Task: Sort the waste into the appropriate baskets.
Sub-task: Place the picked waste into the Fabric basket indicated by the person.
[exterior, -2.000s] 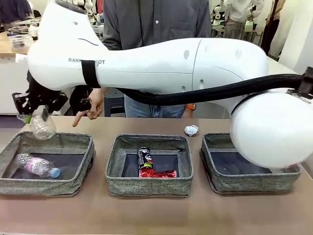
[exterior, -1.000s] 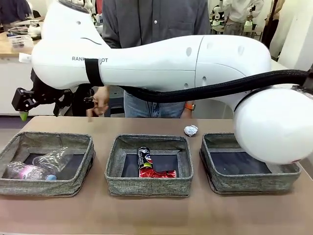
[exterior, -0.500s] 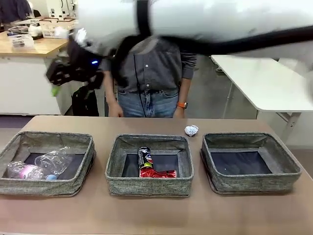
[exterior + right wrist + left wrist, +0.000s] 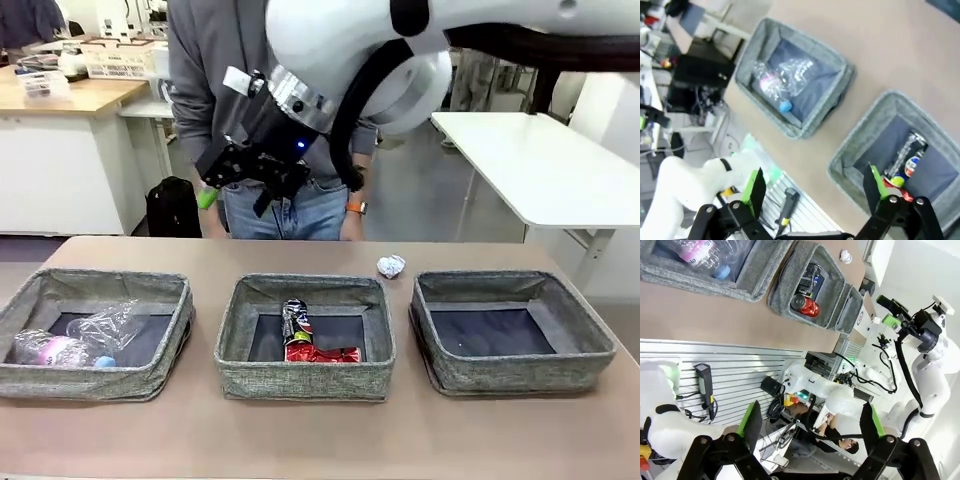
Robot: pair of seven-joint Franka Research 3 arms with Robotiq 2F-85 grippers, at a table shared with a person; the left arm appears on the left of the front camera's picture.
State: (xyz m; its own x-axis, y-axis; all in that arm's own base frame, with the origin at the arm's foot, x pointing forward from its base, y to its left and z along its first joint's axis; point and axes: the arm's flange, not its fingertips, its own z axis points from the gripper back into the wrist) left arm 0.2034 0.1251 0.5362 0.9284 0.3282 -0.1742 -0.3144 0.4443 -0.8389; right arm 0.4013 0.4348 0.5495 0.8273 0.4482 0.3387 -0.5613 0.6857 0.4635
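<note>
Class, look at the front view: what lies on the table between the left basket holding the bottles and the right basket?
The middle basket lies between the left basket and the right basket, holding the red can and dark printed can.

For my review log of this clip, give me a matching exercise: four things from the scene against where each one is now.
Things:
1. clear plastic bottles
2. red drink can
3. silver foil ball
4. right tool

Places:
A. on the tabletop behind the baskets
B. left basket
C. raised above the table, open and empty
D. middle basket

Pairs: 1-B, 2-D, 3-A, 4-C
</note>
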